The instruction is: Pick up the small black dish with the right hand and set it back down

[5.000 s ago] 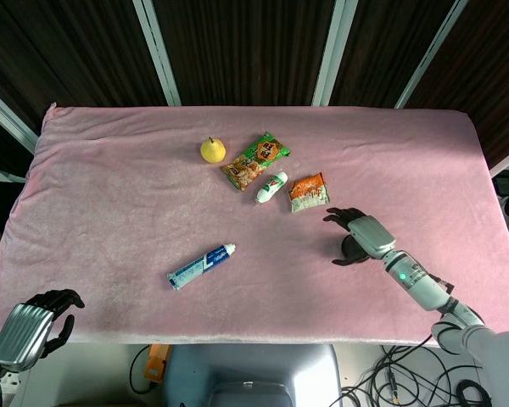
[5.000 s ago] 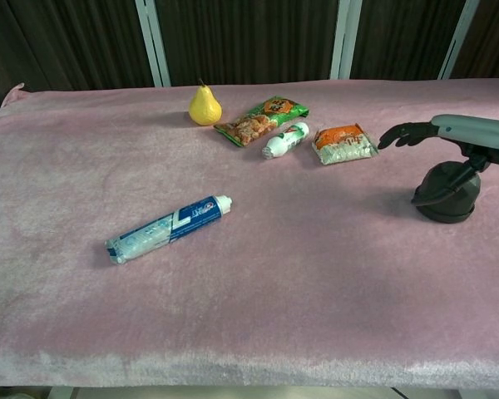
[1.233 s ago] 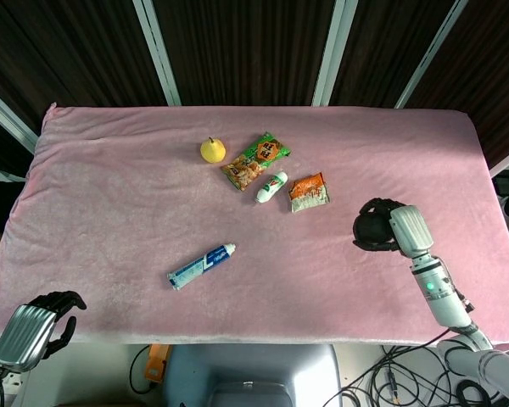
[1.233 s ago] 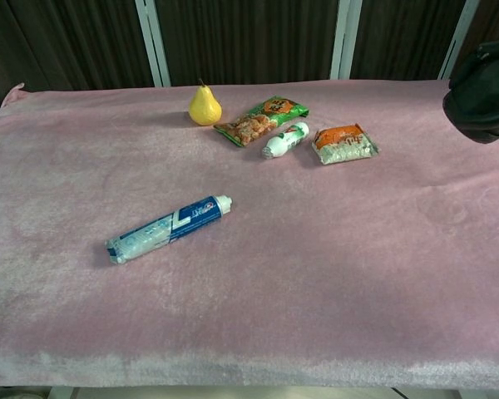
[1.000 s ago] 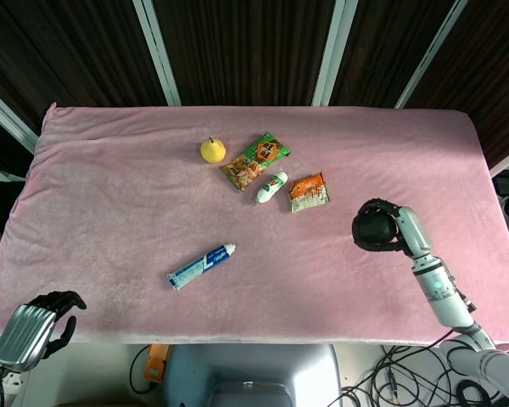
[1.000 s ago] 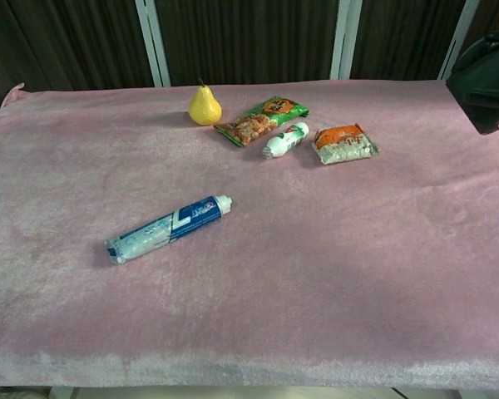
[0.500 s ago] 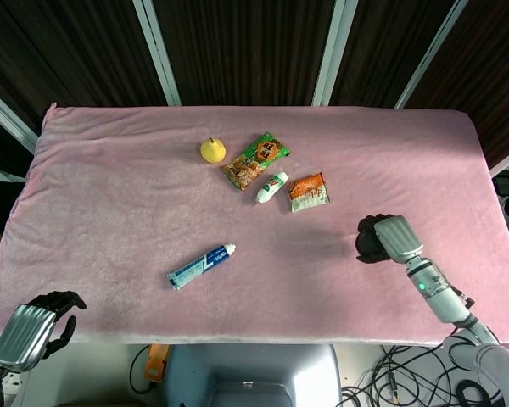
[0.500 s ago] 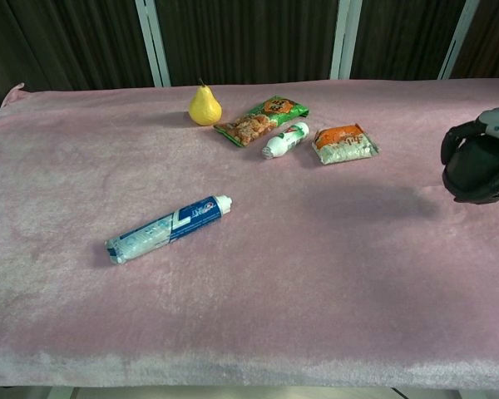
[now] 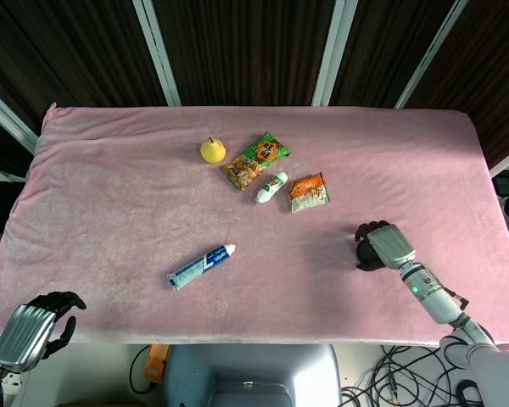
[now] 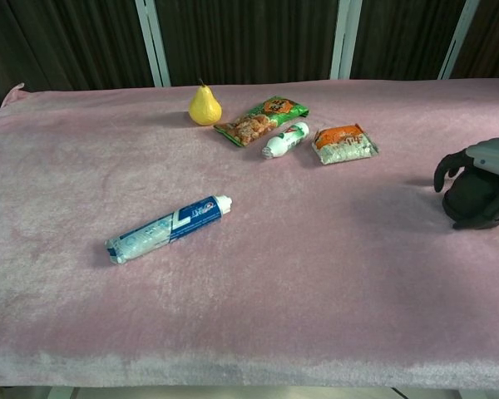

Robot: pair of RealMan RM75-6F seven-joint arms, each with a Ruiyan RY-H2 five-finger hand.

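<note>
The left hand (image 9: 41,320) hangs off the near left corner of the table (image 9: 110,212), its dark fingers curled in, holding nothing. The right hand (image 10: 482,184) grips the small black dish (image 10: 474,202) on the right part of the table; the dish looks seated on the pink cloth (image 10: 333,274), though contact underneath cannot be confirmed. Judgement: the set-down step is in hand, and the next move calls for opening the fingers and lifting clear without tipping the dish.

Materials: the cloth is soft, napped velvet. A blue-and-white toothpaste tube (image 9: 201,265) lies mid-table, smooth and crimped flat at 1 end. Toward the far edge lie 2 crinkled foil packets, the orange packet (image 9: 309,192) and the green packet (image 9: 255,160), a small white bottle (image 9: 271,186) and a matte yellow pear (image 9: 212,150).
</note>
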